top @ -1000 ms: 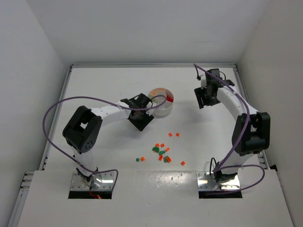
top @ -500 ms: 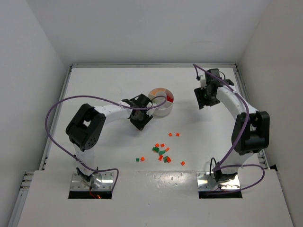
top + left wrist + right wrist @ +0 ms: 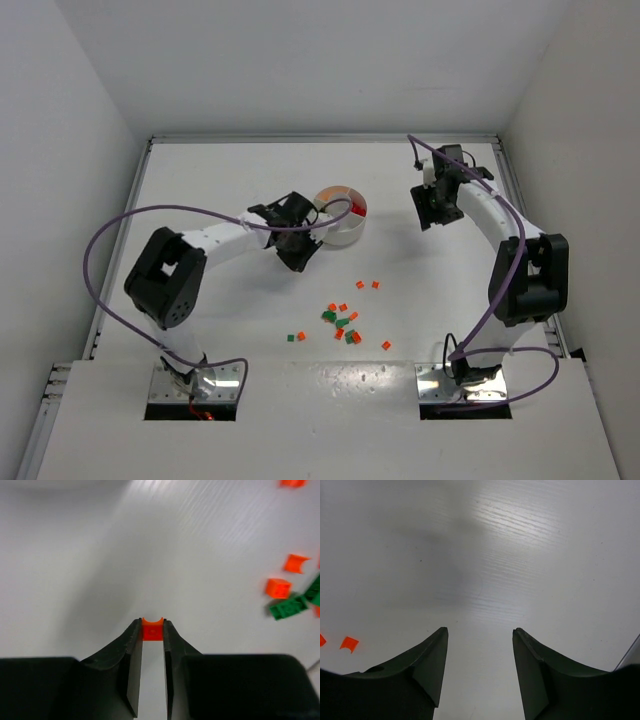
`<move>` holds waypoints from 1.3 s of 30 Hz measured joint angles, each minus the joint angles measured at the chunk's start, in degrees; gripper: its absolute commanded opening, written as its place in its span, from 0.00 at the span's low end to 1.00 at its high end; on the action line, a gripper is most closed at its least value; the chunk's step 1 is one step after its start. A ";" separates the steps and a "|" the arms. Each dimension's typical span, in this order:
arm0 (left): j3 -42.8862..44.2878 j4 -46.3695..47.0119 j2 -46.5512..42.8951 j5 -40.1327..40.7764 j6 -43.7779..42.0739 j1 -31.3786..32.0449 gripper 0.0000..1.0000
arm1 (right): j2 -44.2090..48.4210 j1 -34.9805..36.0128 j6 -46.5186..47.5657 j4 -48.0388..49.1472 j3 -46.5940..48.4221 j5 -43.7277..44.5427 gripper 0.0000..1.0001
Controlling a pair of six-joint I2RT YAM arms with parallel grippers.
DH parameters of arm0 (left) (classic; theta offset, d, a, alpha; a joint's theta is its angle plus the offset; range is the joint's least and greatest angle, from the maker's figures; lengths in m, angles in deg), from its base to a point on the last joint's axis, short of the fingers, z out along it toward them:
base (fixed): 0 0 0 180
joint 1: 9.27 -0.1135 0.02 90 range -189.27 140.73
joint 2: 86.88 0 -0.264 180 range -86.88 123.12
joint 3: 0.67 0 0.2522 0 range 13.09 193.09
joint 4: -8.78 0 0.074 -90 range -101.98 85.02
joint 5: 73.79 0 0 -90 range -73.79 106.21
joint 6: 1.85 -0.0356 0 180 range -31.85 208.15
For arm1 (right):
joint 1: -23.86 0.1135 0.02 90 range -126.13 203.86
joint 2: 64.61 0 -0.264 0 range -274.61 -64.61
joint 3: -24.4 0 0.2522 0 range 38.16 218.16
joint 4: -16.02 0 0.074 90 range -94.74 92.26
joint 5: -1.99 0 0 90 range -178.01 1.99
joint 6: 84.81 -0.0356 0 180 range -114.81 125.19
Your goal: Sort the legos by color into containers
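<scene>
My left gripper [image 3: 297, 256] hovers just left and in front of the round white dish [image 3: 341, 236]. In the left wrist view the gripper [image 3: 152, 627] is shut on a small orange brick [image 3: 152, 631], held at the fingertips above bare table. The dish has wedge compartments, with red pieces on its right side [image 3: 358, 208] and orange on its left. Loose orange and green bricks [image 3: 342, 322] lie mid-table, and some show in the left wrist view [image 3: 287, 607]. My right gripper [image 3: 431, 214] is open and empty, right of the dish; it also shows in the right wrist view [image 3: 480, 632].
Two orange bricks [image 3: 367, 284] lie apart from the cluster, nearer the dish. Two orange bricks show at the left edge of the right wrist view. White walls enclose the table on the left, back and right.
My left arm has swung its elbow to the left and its gripper has shifted slightly back toward the dish, now holding the orange brick. The right arm has not moved.
</scene>
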 measured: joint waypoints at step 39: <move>30.93 -3.76 9.92 6.60 1.07 5.57 0.44 | -2.19 0.00 0.00 -1.40 4.57 -0.20 0.51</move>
